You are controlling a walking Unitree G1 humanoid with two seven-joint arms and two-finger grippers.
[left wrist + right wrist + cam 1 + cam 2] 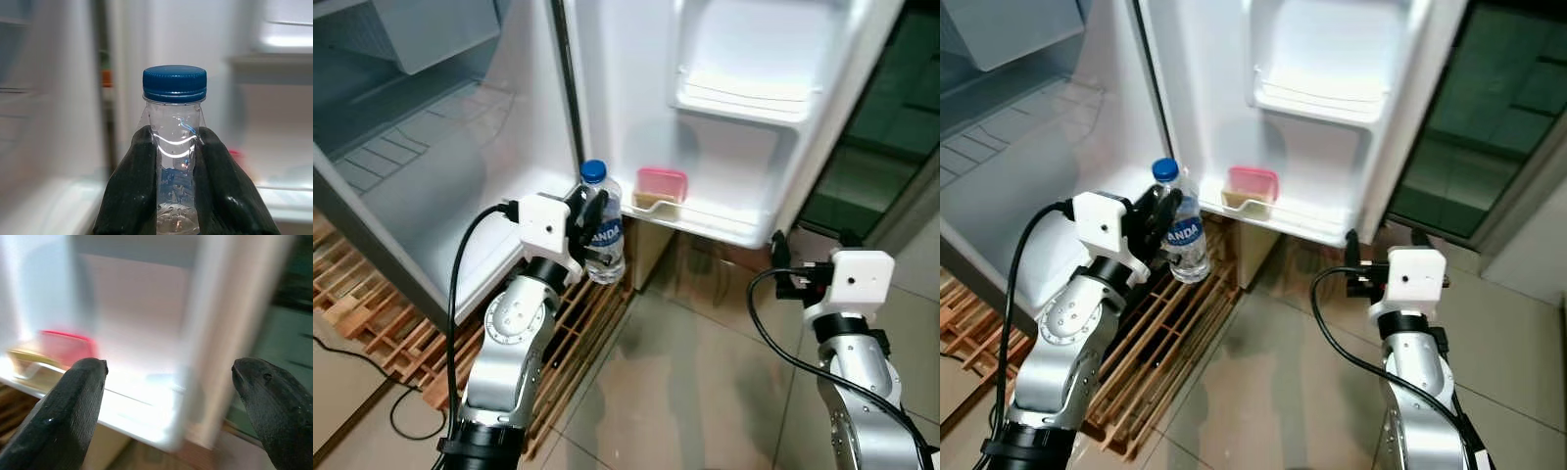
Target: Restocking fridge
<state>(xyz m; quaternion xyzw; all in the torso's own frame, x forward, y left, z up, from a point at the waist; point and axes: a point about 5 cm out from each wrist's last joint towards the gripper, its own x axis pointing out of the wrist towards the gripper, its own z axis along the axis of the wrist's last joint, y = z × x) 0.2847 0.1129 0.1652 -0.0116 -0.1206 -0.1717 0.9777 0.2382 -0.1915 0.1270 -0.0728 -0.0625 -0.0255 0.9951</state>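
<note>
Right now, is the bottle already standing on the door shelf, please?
No, the left gripper holds the bottle in the air, beside the door shelf.

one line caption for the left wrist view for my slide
Left hand gripping a blue-capped water bottle.

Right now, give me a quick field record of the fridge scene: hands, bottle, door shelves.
left hand: shut on bottle, held up near the fridge door's hinge side
bottle: clear, blue cap, upright, water inside
right hand: open, empty, facing the door's lower shelf
door: open, white
lower shelf: holds a pink-lidded box at its left end, rest bare
upper shelf: looks bare
floor: glossy tiles, wooden slats under the fridge
</note>
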